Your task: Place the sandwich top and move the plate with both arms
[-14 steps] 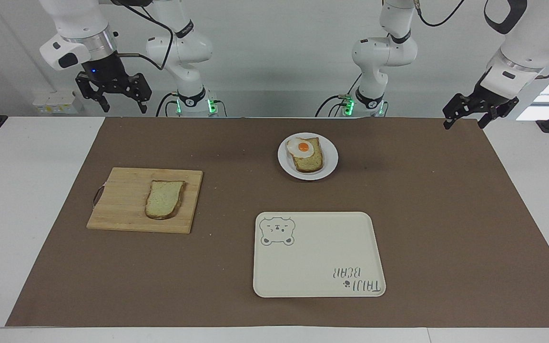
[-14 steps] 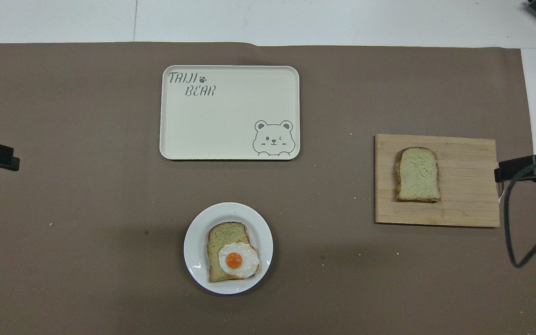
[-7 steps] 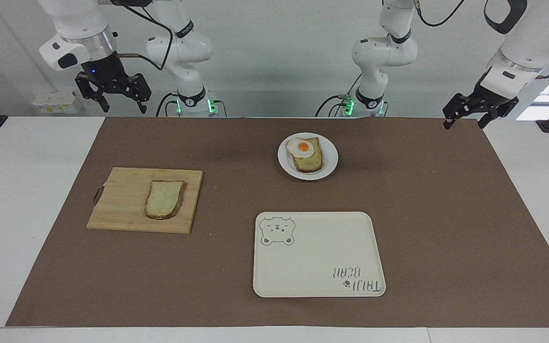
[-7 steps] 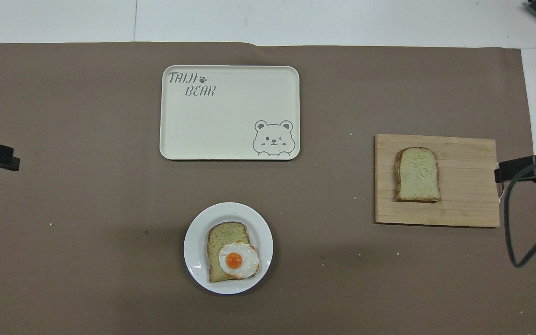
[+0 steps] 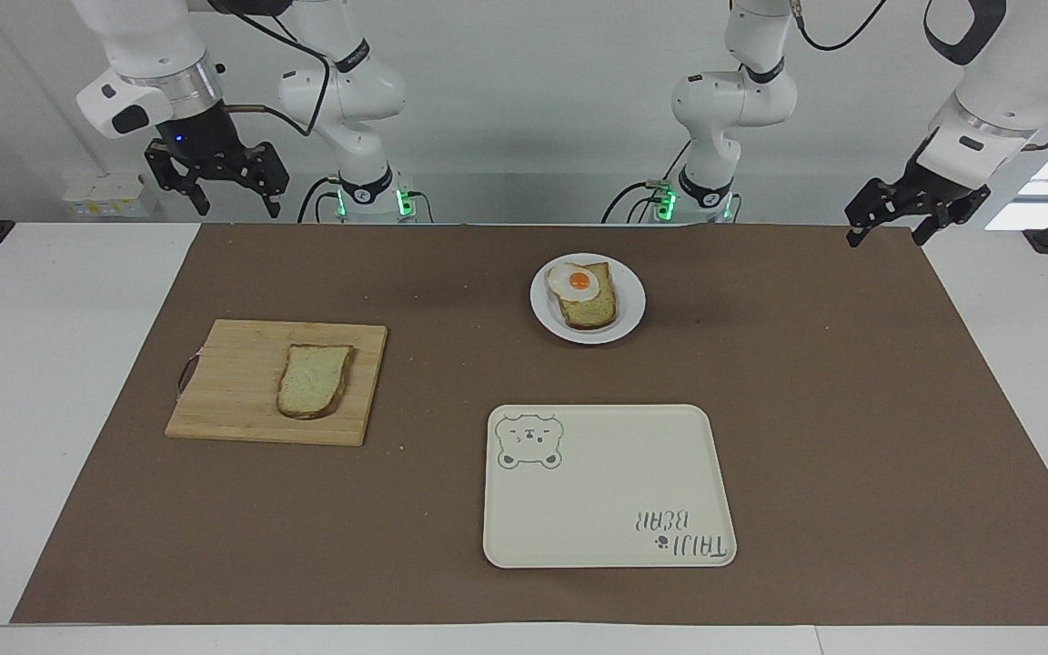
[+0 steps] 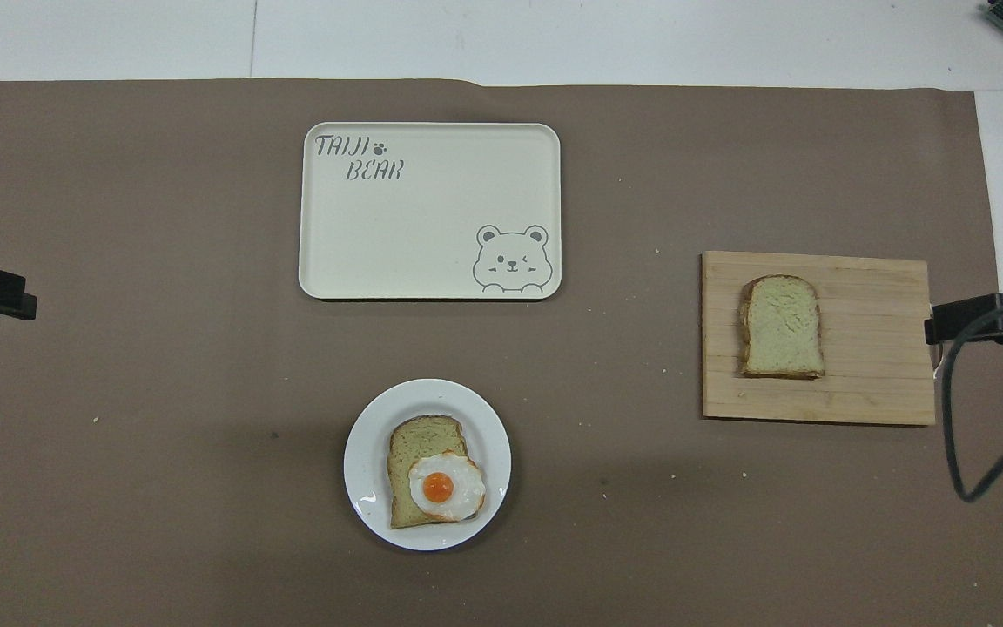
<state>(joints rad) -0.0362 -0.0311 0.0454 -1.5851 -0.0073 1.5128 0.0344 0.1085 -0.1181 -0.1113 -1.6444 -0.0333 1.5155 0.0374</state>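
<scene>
The sandwich top (image 5: 313, 380) is a plain bread slice lying flat on a wooden cutting board (image 5: 233, 382) toward the right arm's end; it also shows in the overhead view (image 6: 782, 326). The white plate (image 5: 633, 300) sits near the robots at mid-table and carries a bread slice with a fried egg (image 5: 576, 280); the plate also shows in the overhead view (image 6: 362, 461). My right gripper (image 5: 236, 205) hangs open and empty, raised over the mat's right end. My left gripper (image 5: 885, 238) hangs open and empty over the middle of the mat's edge at its own end.
A cream rectangular tray with a bear print (image 5: 606, 491) lies farther from the robots than the plate, also seen from overhead (image 6: 414, 226). A brown mat (image 5: 806, 409) covers most of the white table. A black cable (image 6: 959, 435) loops by the right gripper.
The right gripper has not moved. The left arm, bread, plate, board and tray have not moved.
</scene>
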